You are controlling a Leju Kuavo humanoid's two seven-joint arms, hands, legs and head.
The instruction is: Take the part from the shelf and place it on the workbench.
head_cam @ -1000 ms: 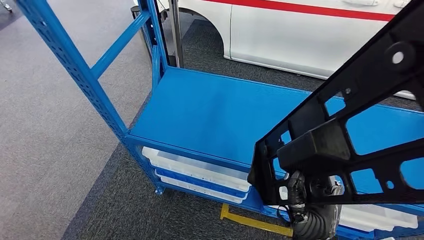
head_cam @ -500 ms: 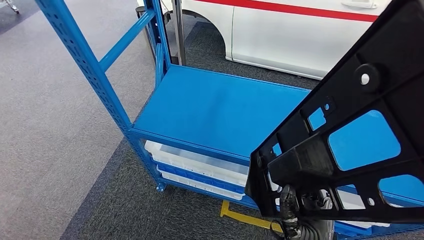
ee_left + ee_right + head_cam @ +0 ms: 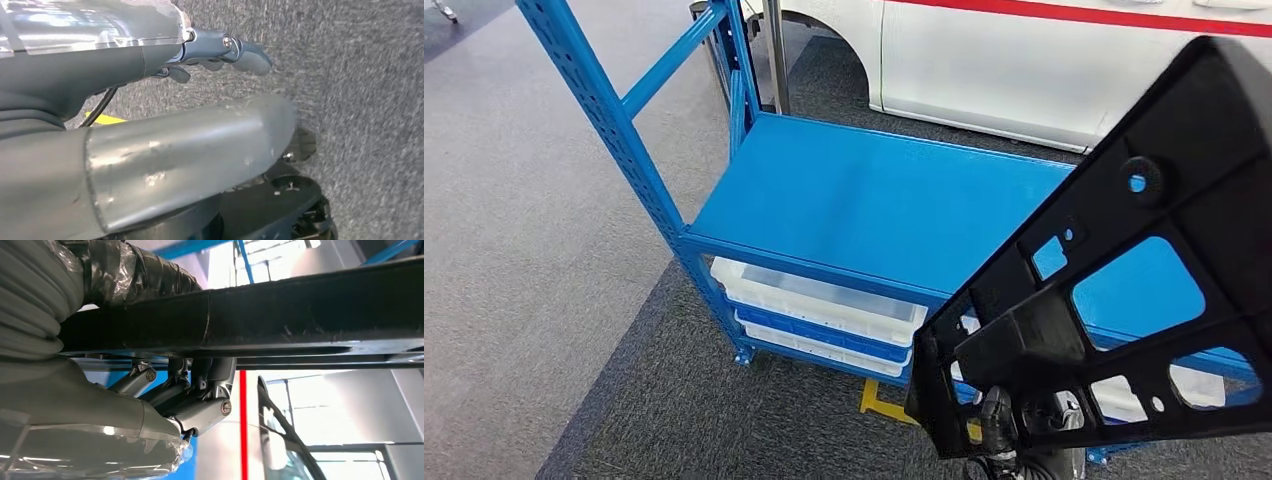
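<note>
The right hand (image 3: 195,395) grips the black part (image 3: 1124,290), held up in front of the blue shelf (image 3: 864,210). The left hand (image 3: 220,55) holds nothing, fingers loosely apart above carpet.

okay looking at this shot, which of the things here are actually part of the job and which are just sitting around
Part of the job:
- black part, gripped by the right hand
- blue shelf it came from

Just around:
- white trays under the shelf
- white car behind
- yellow floor marking
- left hand, holding nothing
</note>
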